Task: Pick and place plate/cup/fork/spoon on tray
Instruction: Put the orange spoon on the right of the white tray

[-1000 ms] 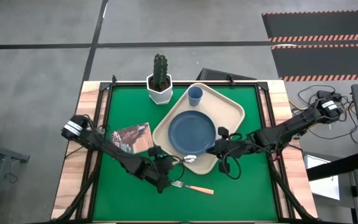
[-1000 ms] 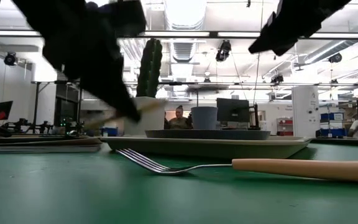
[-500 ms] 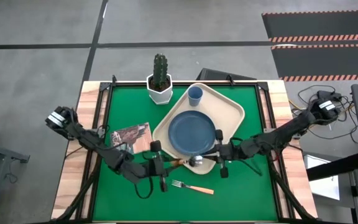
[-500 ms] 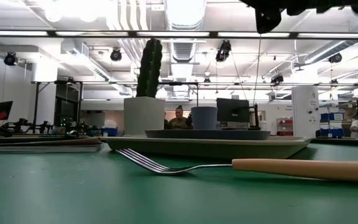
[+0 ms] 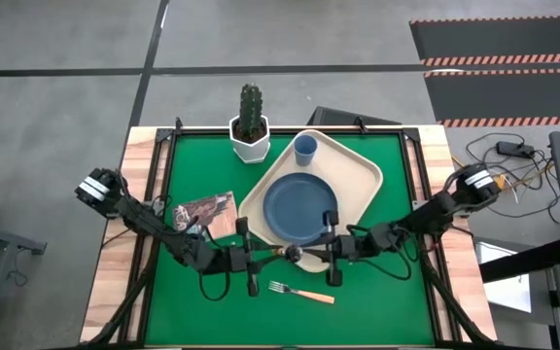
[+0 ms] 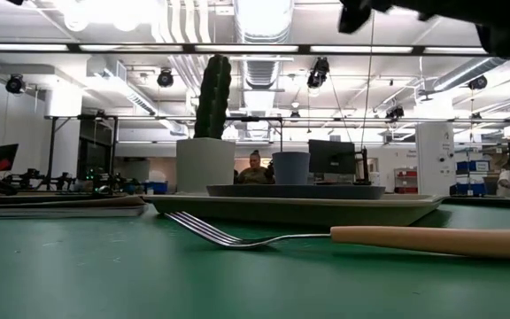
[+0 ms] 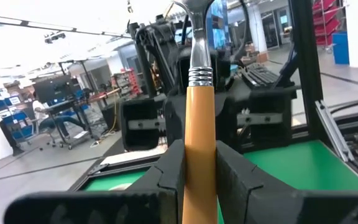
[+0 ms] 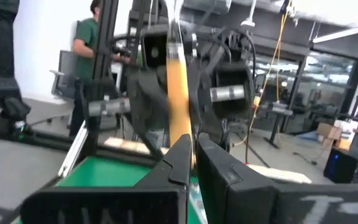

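The spoon (image 5: 288,253) is held upright above the tray's near edge, between my two grippers, which face each other. My left gripper (image 5: 268,257) is shut on its orange-tan handle. My right gripper (image 5: 309,251) is closed by the handle, below the bowl. The fork (image 5: 300,291) lies flat on the green mat near the front, and it also shows in the low view (image 6: 343,237). The dark blue plate (image 5: 300,207) and the blue cup (image 5: 305,148) stand on the cream tray (image 5: 358,175). My left gripper pinches the spoon's orange-tan handle (image 7: 200,149) between its two fingers. The fingers come level from the table's left and point across the spoon. The metal neck (image 7: 198,68) points up from the handle, and the spoon is lifted clear. My right gripper comes level from the table's right, its fingertips (image 8: 182,149) almost together by the spoon's handle. The fingertips hide the place of contact. The orange handle (image 8: 177,99) stands upright in front of them.
A white pot with a cactus (image 5: 250,131) stands at the back, left of the tray. A picture card (image 5: 207,214) lies on the mat left of the tray. Bare green mat lies at the front around the fork.
My left gripper has gone up from the mat with the spoon, out of the low view, and turned level. My right gripper has gone toward the table's left and near edge, up to the spoon's handle. The fork, plate, cup and tray have stayed.
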Tool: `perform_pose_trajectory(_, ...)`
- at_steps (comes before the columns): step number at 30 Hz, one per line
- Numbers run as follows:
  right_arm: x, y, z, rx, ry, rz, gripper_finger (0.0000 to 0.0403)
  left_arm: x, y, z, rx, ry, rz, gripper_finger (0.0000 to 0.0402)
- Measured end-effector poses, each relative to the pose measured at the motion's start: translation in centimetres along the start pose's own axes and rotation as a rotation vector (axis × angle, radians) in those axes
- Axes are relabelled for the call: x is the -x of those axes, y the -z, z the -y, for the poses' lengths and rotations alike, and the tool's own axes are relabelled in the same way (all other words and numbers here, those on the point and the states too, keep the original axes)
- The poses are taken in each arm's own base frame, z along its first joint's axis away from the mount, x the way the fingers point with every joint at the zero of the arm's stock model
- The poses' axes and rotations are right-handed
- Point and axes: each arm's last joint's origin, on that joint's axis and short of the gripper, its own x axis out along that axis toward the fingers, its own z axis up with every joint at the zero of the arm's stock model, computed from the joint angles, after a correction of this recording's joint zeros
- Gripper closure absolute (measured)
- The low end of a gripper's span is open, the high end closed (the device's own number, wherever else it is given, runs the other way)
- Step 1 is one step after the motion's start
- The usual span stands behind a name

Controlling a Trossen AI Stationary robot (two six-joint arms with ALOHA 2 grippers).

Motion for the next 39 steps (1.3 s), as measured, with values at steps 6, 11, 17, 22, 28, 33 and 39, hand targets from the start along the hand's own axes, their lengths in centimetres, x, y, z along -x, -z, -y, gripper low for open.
perform_pose_trajectory(6,-1.9,-1.3,-0.3,0.038,0.024,0.051,0.0365,0.1,0.1,0.0,-0.001,0.001,-0.001,0.0361)
perform_pose_trajectory(11,-2.8,-2.0,-0.4,0.040,0.017,0.059,0.0311,0.1,0.2,-0.1,-0.002,-0.001,-0.003,0.0361)
perform_pose_trajectory(17,-3.5,-2.5,-0.3,0.019,0.018,0.051,0.0256,-0.2,0.4,-0.5,0.000,-0.017,-0.006,0.0361)
perform_pose_trajectory(22,-4.2,-3.1,-0.2,0.031,0.026,0.053,0.0249,-0.7,0.7,-1.2,0.043,-0.040,-0.013,0.0361)
perform_pose_trajectory(28,-4.7,-3.4,0.3,0.025,0.051,0.055,0.0266,-0.8,0.7,-1.3,0.044,-0.043,-0.011,0.0361)
perform_pose_trajectory(33,-5.1,-3.3,0.9,0.030,0.081,0.033,0.0293,-0.9,0.7,-1.5,0.044,-0.048,-0.011,0.0361)
perform_pose_trajectory(39,-5.3,-3.2,1.2,0.045,0.083,0.017,0.0347,-1.0,0.8,-1.6,0.044,-0.052,-0.012,0.0361)
